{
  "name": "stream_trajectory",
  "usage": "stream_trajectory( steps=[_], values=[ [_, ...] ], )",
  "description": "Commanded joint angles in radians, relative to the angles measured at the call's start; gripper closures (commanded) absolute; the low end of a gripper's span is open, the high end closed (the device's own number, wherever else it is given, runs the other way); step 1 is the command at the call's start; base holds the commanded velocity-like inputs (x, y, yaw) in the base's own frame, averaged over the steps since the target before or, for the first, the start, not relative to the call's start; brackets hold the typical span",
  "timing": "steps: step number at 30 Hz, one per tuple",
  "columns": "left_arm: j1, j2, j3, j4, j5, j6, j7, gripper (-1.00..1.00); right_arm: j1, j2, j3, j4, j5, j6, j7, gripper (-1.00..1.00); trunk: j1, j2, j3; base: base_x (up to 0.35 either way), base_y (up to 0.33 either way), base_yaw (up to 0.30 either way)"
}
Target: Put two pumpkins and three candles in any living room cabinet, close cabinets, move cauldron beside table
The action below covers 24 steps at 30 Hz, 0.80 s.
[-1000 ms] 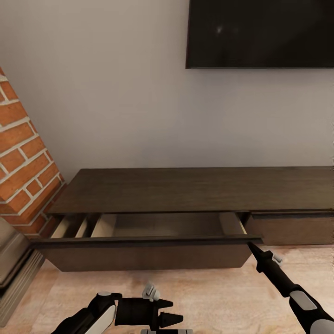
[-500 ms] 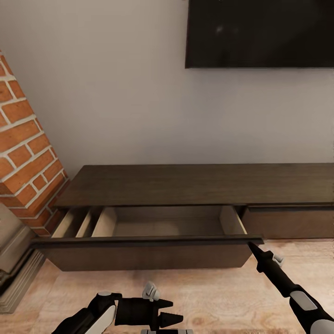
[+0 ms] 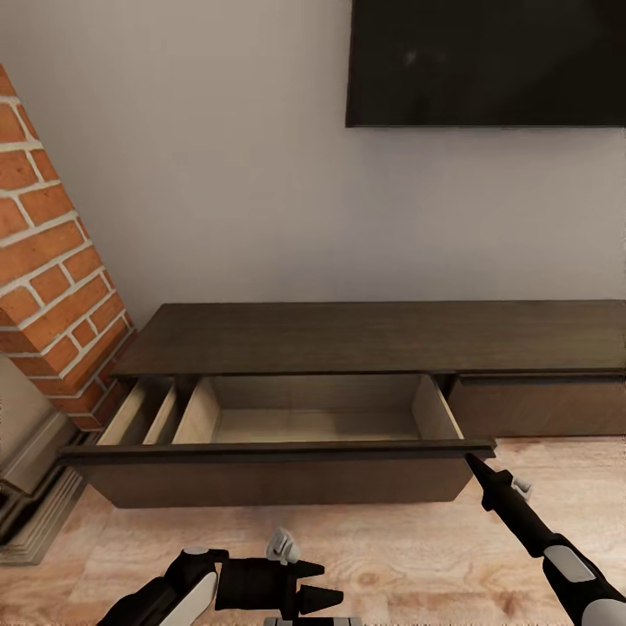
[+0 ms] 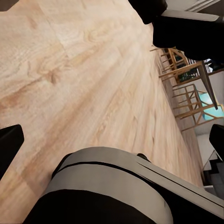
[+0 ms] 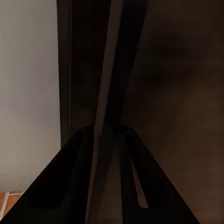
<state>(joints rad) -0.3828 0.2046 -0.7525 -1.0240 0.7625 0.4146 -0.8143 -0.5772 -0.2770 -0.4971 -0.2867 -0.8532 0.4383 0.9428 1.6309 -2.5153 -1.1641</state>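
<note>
At drawer front (image 3: 278, 449) corner, right claw (image 3: 474, 459) clamped, arm outstretched.

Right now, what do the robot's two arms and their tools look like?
Both arms are black with pale grey-white shell panels. The right tool is black and tapers into slim pointed fingers, with a small grey knob on its side. The left tool is black and blocky with short pointed fingers and a small grey fitting on top. No cables or markings are visible.

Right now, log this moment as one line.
right pincer: shut on drawer front | drawer: open, nothing inside | left pincer: open, idle over floor | cabinet top bare
</note>
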Motion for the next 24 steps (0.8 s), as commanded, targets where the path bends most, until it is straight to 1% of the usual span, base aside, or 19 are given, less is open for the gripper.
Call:
stream_trajectory(
  steps=[1,8,16,24],
  values=[
    [-0.001,0.001,-0.002,-0.001,0.010,0.009,0.001,-1.00,-0.001,-0.001,-0.017,-0.001,-0.026,0.019,0.010,1.00,-0.001,0.000,-0.001,-0.127,0.000,0.000],
    [-0.001,0.001,-0.002,-0.001,0.011,0.009,0.001,-1.00,-0.001,-0.001,-0.017,-0.001,-0.026,0.020,0.010,1.00,-0.001,0.000,-0.001,-0.116,0.000,0.000],
    [-0.001,0.001,-0.002,-0.001,0.011,0.009,0.001,-1.00,-0.001,-0.001,-0.017,-0.001,-0.026,0.020,0.010,1.00,-0.001,0.000,-0.001,-0.056,0.000,0.000],
    [-0.001,0.001,-0.002,-0.001,0.011,0.009,0.000,-1.00,-0.001,-0.001,-0.017,-0.010,-0.026,0.024,0.010,1.00,-0.001,0.000,-0.001,-0.163,0.000,0.000]
  ],
)
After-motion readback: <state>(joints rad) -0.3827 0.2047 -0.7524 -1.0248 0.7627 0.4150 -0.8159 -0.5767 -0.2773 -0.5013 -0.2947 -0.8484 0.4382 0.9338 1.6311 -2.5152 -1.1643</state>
